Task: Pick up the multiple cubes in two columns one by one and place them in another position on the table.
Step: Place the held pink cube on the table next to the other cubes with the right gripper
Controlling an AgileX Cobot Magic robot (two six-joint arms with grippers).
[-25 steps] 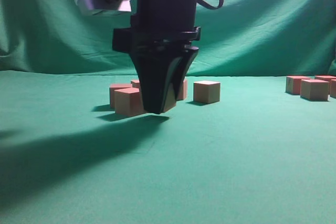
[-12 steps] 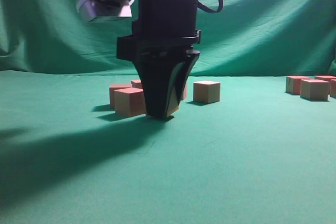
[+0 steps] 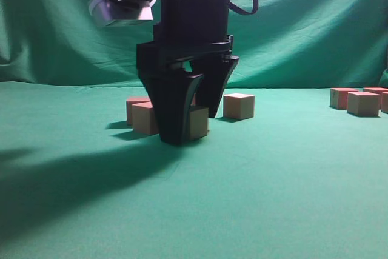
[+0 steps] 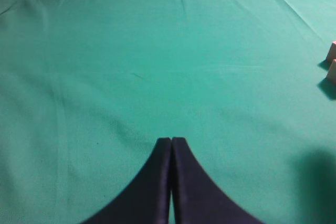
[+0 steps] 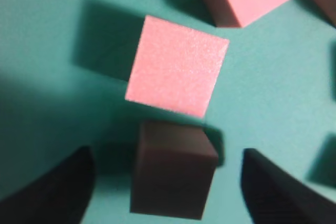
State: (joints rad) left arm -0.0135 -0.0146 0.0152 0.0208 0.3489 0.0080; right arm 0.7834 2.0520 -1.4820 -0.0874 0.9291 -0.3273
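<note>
Green-clothed counter is seen bearing a cube just set down between the right gripper's opened jaws, a straight lift judged next.

The left claw hangs with fingertips pressed together over the creased green tabletop; two cubes sit at its right edge.
</note>
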